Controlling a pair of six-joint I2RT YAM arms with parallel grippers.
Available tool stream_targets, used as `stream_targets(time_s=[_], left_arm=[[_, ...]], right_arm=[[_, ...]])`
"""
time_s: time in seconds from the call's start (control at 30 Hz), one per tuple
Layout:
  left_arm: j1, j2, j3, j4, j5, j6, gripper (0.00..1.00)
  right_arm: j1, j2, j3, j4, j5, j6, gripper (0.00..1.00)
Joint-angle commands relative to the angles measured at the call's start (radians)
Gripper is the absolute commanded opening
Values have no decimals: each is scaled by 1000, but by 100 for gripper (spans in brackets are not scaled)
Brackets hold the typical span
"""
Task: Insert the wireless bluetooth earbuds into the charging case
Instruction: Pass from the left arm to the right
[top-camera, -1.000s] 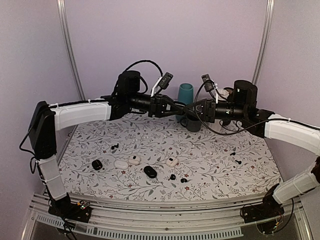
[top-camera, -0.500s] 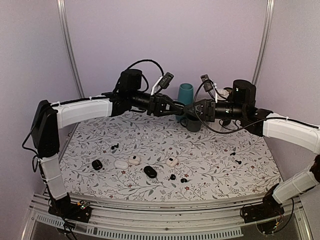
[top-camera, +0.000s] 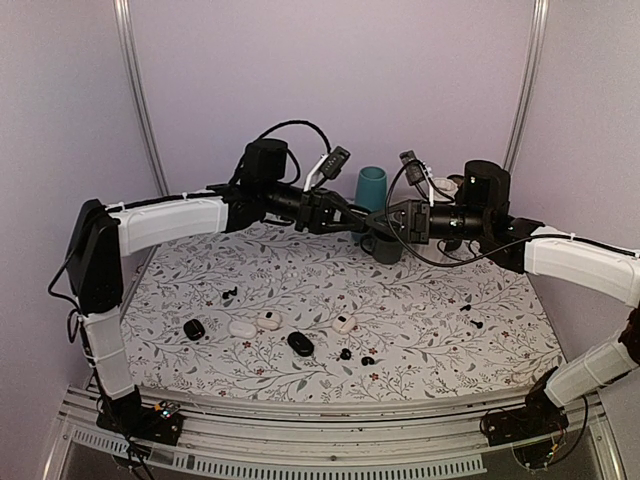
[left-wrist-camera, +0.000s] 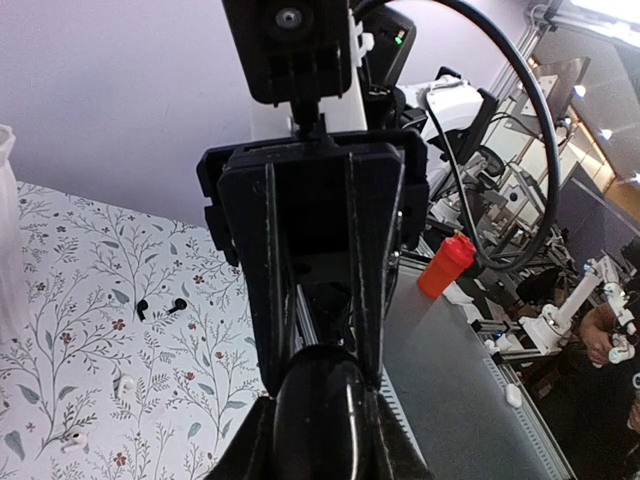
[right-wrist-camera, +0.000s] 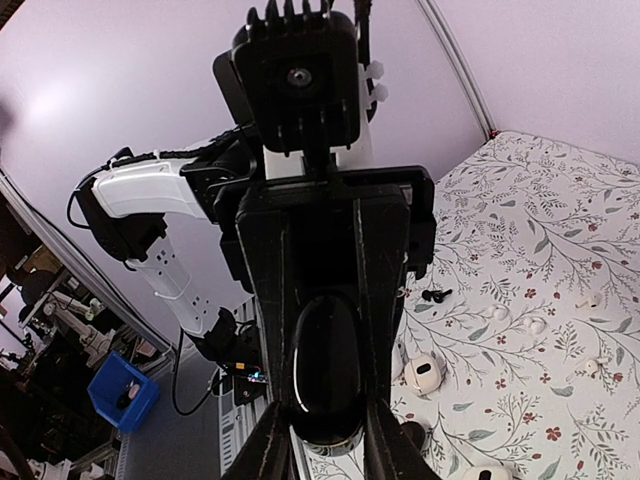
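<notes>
Black earbuds: six, loose on table, two near centre. Black cases lying: two; white cases: three. Third black case mid-air, far centre, pinched by left gripper and right gripper. Teal cup, grey mug: contents unseen.

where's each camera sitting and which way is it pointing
Top external: above and behind the bases, looking down on the floral table; both arms show, left fingers and right fingers meeting in mid-air.
Left wrist: on the left arm, facing the right fingers; its own fingers at the bottom edge.
Right wrist: on the right arm, facing the left fingers; its own at the bottom.
Shared: both wrist views show the black case between the fingers.
</notes>
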Motion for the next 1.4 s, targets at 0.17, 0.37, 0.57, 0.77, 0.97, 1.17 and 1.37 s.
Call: stream_targets(time_s=[0.17,0.37,0.57,0.77,0.97,1.17,1.37], left_arm=[[-45,77,54,-28,9,0,0],[-43,96,57,-27,16,-8,0],[-32,112,27,20,21,-42,7],[2,90,-76,183,0,-164,33],[32,65,-183,383,-14,-281,45],[49,62,-236,495,-31,-359,46],[71,58,-310,707,-36,-494,42]], right_arm=[[18,25,-16,57,8,0,31],[18,37,-28,59,16,-2,14],[18,45,-64,91,38,18,5],[15,54,-109,132,82,56,4],[4,51,-148,183,123,100,4],[-3,48,-169,213,153,131,4],[-5,54,-172,227,146,144,4]])
